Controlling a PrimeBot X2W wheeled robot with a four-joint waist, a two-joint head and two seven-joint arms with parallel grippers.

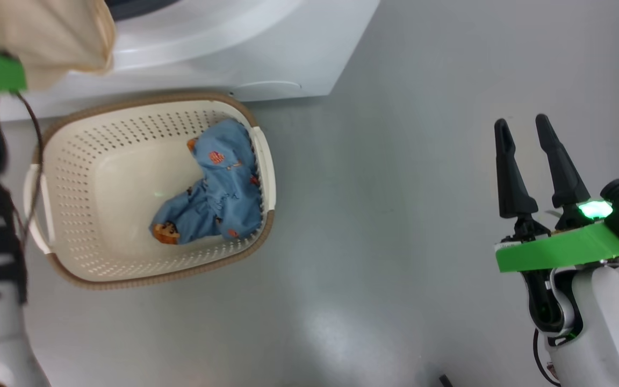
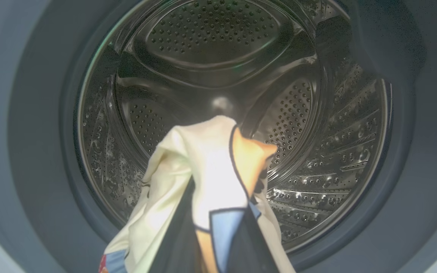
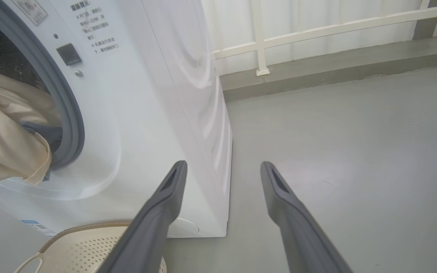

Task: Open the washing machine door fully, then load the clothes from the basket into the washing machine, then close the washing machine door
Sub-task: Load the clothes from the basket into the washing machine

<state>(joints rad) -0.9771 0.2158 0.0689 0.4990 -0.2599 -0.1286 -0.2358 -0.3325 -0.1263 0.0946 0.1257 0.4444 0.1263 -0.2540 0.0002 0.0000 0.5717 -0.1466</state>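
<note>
The left gripper [image 2: 220, 197] is clamped tight on a cream garment [image 2: 203, 159]. Its 2 dark fingers [image 2: 180, 227] pinch the cloth between them, and orange and blue patches edged in dark piping show at the grip. The fabric bunches up past the fingertips and drapes down on both sides of them. Right behind it is the mouth of the washing machine [image 1: 223, 48]. The garment hangs in front of the perforated steel drum [image 2: 218, 38], level with the blue-grey rubber ring [image 2: 44, 132]. From the right wrist view the same cream garment [image 3: 2, 144] spills out over the lower curve of the ring [image 3: 66, 106].

The right gripper [image 1: 521, 122] is spread wide and holds nothing. Its 2 fingers are well apart over bare grey floor [image 1: 395, 215]. It is far to the right of the basket [image 1: 73, 161] and well clear of the clothes. Its wrist view looks past the machine's right front corner [image 3: 218, 151].

The basket sits on the floor, close against the foot of the machine and below the opening. 1 blue garment [image 1: 218, 188] with small orange prints lies crumpled against the basket's right wall. The rest of the basket's bottom is bare.

Beyond the machine, a white railing [image 3: 317, 30] runs along the far wall.
</note>
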